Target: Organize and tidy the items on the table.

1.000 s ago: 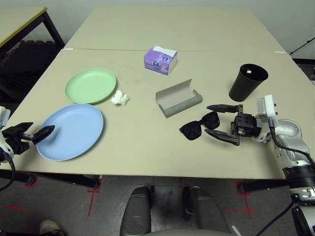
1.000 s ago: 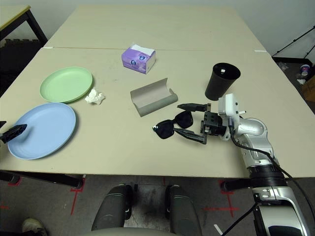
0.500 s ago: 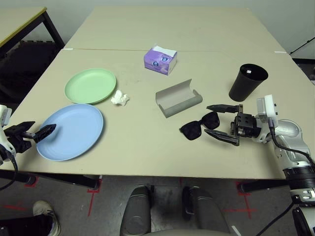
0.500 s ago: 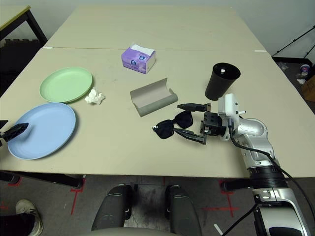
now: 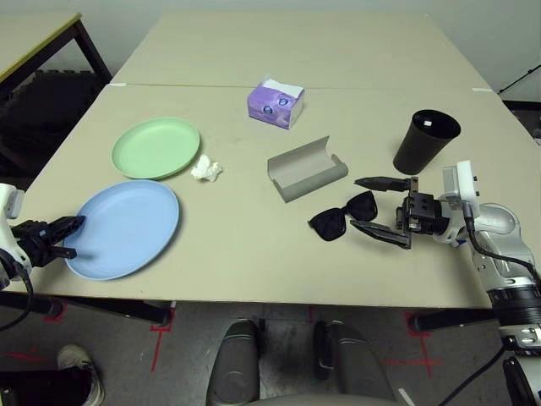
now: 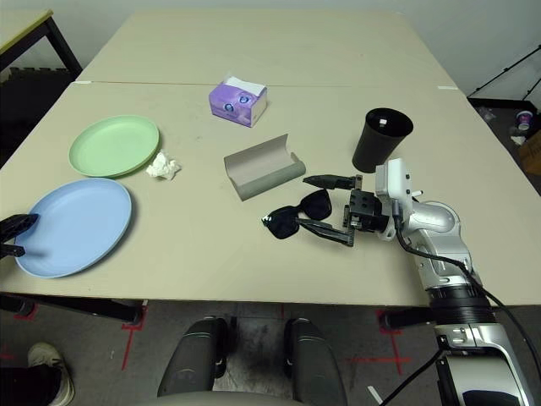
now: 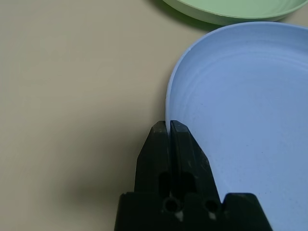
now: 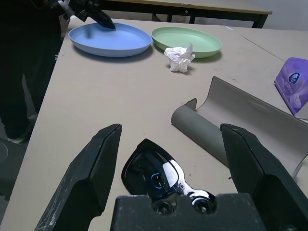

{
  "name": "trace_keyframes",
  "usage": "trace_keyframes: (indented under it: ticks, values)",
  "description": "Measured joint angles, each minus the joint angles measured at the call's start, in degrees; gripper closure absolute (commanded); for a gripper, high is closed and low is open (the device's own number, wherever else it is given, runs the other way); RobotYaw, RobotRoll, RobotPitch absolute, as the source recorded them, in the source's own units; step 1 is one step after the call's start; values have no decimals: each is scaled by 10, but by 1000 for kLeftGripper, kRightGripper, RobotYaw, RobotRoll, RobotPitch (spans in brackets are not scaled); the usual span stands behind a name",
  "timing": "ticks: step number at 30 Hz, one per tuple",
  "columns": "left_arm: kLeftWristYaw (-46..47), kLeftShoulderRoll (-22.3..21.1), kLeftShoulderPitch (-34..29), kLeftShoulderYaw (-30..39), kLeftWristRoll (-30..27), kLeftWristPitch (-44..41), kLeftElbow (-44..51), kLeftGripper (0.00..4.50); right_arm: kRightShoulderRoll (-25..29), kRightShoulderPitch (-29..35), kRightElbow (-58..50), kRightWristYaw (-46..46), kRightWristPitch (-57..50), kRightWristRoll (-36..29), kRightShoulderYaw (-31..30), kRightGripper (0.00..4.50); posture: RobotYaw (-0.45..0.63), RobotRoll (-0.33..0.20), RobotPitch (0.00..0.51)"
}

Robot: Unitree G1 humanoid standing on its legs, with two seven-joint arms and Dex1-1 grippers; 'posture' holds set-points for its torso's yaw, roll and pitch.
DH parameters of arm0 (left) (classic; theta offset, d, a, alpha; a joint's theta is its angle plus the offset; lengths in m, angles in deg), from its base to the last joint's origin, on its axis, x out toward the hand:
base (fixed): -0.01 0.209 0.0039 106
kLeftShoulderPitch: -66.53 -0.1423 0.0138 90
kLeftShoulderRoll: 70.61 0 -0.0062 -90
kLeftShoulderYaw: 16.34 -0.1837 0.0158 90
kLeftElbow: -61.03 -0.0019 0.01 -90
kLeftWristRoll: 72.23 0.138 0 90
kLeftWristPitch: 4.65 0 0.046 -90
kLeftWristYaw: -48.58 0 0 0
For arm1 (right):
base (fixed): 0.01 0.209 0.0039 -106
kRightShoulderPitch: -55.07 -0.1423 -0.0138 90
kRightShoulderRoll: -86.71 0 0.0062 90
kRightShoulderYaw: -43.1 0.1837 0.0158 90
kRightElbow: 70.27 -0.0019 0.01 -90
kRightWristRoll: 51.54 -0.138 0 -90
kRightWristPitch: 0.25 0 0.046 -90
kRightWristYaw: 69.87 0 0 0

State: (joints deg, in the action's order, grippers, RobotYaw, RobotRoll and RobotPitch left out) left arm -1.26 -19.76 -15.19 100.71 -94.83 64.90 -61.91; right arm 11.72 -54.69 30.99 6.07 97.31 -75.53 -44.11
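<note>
Left gripper [image 7: 169, 126]: black fingers pressed together on the near-left rim of the blue plate [image 5: 127, 227], at the table's [image 5: 254, 254] near-left edge; its arm is cut off by the picture edge.
Blue plate: smooth, round, shallow, nothing in it.
Green plate [image 5: 156, 147]: same shape, just beyond the blue one, also bare.
Tissue [image 5: 205, 169]: crumpled white wad, just right of the green plate.
Tissue box [image 5: 275, 102]: purple, white sheet poking out, far centre.
Case [image 5: 306, 169]: grey oblong shell, lying open, curved lid raised; inside hard to make out.
Sunglasses [image 5: 344, 216]: glossy black, near side of the case; right lens end lies between the right fingers.
Right gripper [image 5: 379, 207]: fingers wide apart, straddling the sunglasses' right end, holding nothing.
Cup [image 5: 425, 141]: tall, black, tapered, upright; something small and pale inside, unclear.
</note>
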Motion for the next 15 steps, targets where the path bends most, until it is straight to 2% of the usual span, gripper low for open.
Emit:
trace_keyframes:
  ticks: [8,15]
  values:
    - [-3,0,-2,23,-26,-41,-2,4473,0,0,0,0,0,0,0,0,27,0,123]
    - [-19,0,-54,72,-68,-110,28,4473,0,1,0,0,0,0,0,0,30,0,123]
